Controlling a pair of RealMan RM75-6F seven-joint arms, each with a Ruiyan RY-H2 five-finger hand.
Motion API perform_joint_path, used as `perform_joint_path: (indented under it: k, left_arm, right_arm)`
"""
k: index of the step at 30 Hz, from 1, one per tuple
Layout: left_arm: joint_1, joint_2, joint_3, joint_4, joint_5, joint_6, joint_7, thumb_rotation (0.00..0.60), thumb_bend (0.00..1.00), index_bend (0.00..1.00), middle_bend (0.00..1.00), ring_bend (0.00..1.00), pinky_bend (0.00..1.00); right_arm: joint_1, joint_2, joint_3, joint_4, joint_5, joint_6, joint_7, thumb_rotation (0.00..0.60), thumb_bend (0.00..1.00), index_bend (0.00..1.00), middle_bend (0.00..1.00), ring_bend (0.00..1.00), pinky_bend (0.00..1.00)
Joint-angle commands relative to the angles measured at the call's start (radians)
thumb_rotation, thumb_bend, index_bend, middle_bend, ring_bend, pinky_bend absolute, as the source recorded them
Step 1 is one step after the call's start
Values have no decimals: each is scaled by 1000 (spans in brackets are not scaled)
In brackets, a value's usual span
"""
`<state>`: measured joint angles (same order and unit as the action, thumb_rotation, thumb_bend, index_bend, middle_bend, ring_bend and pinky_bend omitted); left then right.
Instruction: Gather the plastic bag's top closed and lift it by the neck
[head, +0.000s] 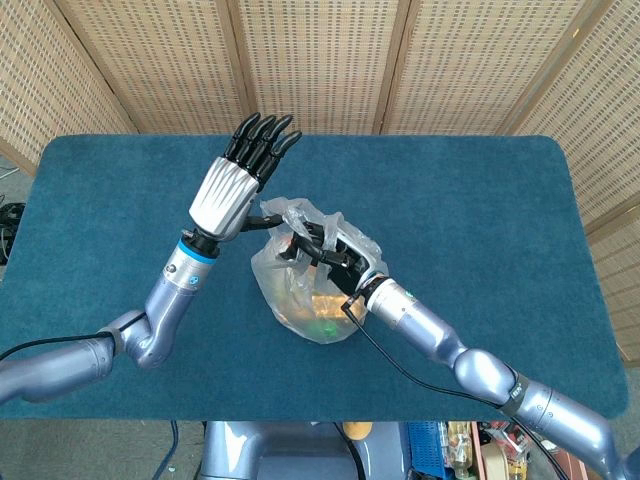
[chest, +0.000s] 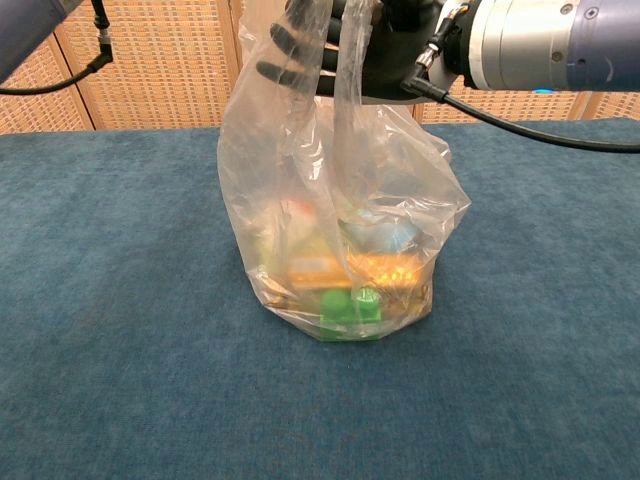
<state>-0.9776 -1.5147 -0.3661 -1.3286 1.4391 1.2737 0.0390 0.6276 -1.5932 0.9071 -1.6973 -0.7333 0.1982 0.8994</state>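
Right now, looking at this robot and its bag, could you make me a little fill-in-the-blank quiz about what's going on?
1. The clear plastic bag rests on a ____ tabletop.
2. The top of the bag is gripped by the robot's ____ hand.
3. The left hand is raised with its fingers straight, holding ____.
4. The block at the very bottom of the bag is ____ in colour.

Missing words: blue; right; nothing; green

Clear plastic bag (chest: 340, 230) upright on table, colourful items inside
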Motion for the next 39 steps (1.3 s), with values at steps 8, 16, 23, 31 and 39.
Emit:
perform_joint_path:
  k: [8,16,23,31,39]
  left_arm:
    - [19,83,12,-66,-26,-68,-75,542,37,0,0,0,0]
    - [58,151,28,-78,-11,-61,-148,500,35,0,0,0,0]
    - [92,218,41,-108,-25,-85,-210,483,34,0,0,0,0]
    - [150,281,52,-109,-21,-46,-236,494,35,0,0,0,0]
    - [198,306,70,-93,-22,-21,-274,531,35,0,0,0,0]
  right_arm:
    - [1,7,-4,3,1,5,0,600,547,558,678,498,306]
    - [0,18,-3,1,5,17,3,600,548,557,678,498,306]
    - [6,32,-11,-12,17,40,6,600,547,557,678,496,306]
    - [24,59,-21,-32,52,87,13,600,547,542,679,472,306]
    - [56,91,-30,-48,92,164,6,600,547,533,675,452,307]
